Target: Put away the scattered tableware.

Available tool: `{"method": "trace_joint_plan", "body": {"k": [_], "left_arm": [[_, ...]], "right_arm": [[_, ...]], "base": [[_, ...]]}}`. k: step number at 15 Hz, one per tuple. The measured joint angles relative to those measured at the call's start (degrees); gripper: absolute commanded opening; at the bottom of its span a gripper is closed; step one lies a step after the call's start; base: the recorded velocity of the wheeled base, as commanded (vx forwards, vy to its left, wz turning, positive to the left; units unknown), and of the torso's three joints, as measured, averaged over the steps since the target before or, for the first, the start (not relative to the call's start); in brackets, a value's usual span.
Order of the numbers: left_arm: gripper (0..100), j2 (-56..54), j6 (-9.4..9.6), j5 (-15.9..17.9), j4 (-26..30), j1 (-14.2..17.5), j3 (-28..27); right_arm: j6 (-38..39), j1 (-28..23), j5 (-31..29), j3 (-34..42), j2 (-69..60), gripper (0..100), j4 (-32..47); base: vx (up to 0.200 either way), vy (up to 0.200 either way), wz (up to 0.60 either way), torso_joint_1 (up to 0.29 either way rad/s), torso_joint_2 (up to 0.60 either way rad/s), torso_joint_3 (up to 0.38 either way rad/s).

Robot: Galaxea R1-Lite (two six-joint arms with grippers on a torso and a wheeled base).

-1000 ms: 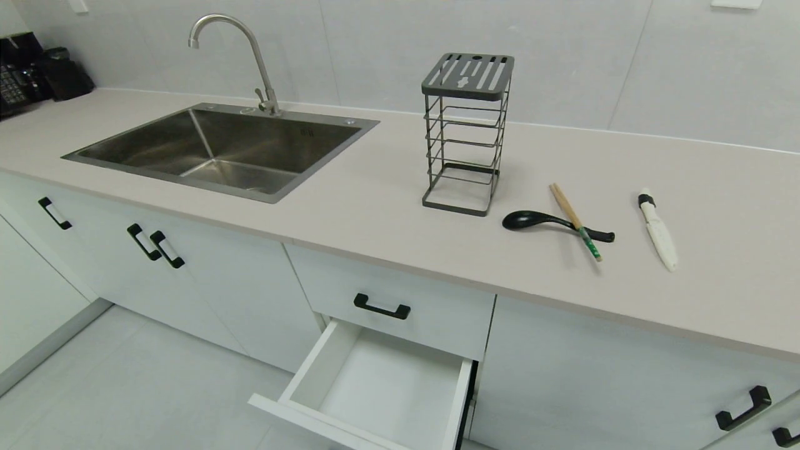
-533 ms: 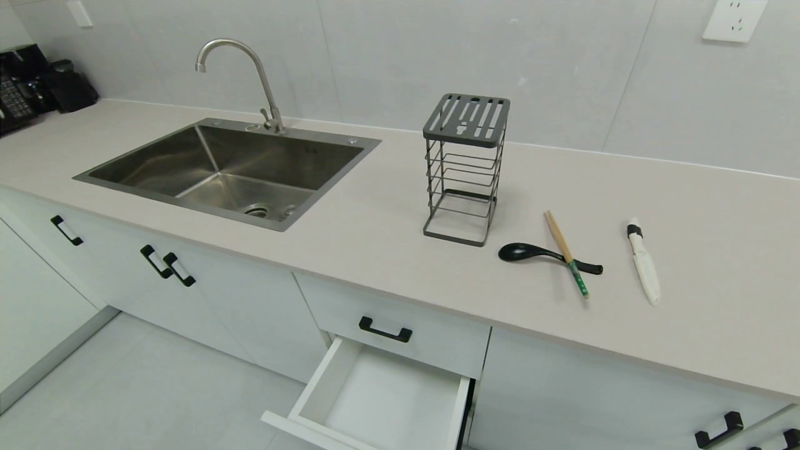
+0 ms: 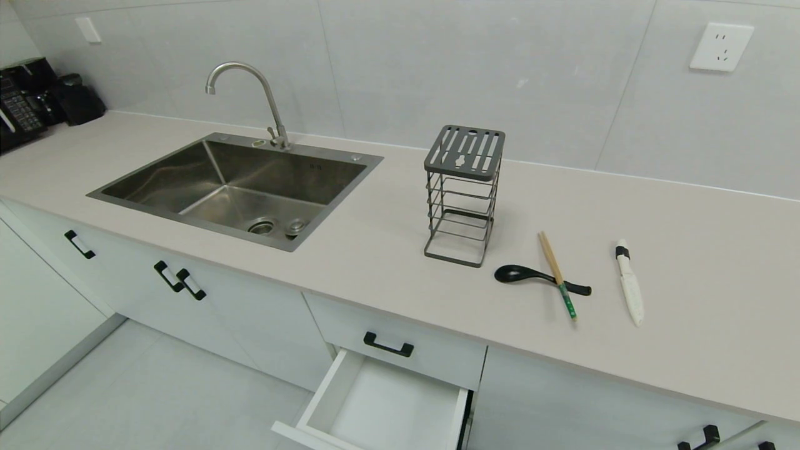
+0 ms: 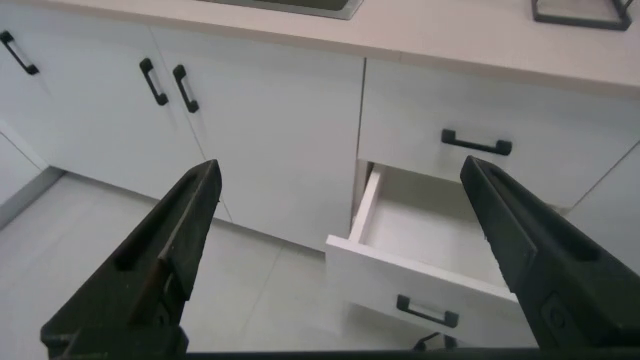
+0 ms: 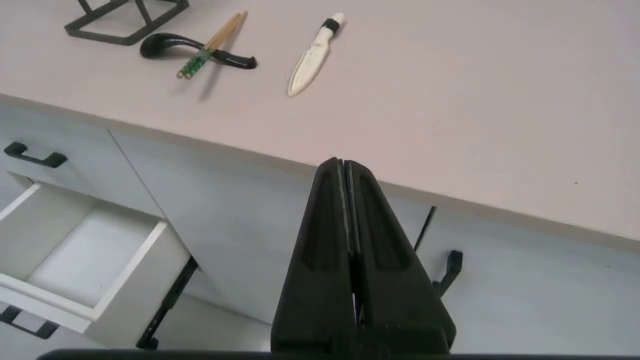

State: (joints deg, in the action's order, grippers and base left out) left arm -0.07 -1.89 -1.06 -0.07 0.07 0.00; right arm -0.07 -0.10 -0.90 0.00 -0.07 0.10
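Lying across the spoon point(image 3: 514, 274) lower right, chopsticks point(image 3: 550, 256) may scatter when grabbed; left gripper point(image 4: 338, 170) agape, right gripper point(image 5: 345, 170) closed, both empty.

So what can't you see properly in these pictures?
Head view: the bottom edge cuts off the front of the open drawer.
Head view: the chopsticks cross the spoon and hide part of its handle.
Right wrist view: the top edge cuts off the rack above its base.

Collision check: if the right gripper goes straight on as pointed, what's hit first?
Likely the countertop edge, or the white cabinet front just under it; depth unclear. The right gripper has its jaws shut.
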Motion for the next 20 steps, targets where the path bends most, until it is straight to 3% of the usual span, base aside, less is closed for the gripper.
{"method": "trace_joint_plan", "body": {"k": [1, 10, 14, 16, 20], "left_arm": [[100, 0.00, -0.07, 0.00, 0.00, 0.00, 0.00], [100, 0.00, -0.05, 0.02, 0.00, 0.00, 0.00], [100, 0.00, -0.07, 0.02, 0.00, -0.02, 0.00], [100, 0.00, -0.10, 0.02, 0.00, 0.00, 0.00], [100, 0.00, -0.10, 0.02, 0.00, 0.00, 0.00]], "right_arm": [[-0.09, 0.00, 0.06, 0.00, 0.00, 100, 0.00], [-0.20, -0.04, 0.68, 0.00, 0.02, 100, -0.30], [-1.27, -0.06, 0.69, 0.00, 0.02, 100, -6.12], [-3.16, -0.06, 4.02, 0.00, 0.02, 100, -12.65], [-4.85, 0.00, 15.13, -1.78, 0.62, 100, -11.78]], "base": [[0.000, 0.000, 0.00, 0.000, 0.00, 0.000], [0.000, 0.000, 0.00, 0.000, 0.00, 0.000], [0.000, 0.000, 0.00, 0.000, 0.00, 0.000], [0.000, 0.000, 0.00, 0.000, 0.00, 0.000], [0.000, 0.000, 0.00, 0.000, 0.00, 0.000]]}}
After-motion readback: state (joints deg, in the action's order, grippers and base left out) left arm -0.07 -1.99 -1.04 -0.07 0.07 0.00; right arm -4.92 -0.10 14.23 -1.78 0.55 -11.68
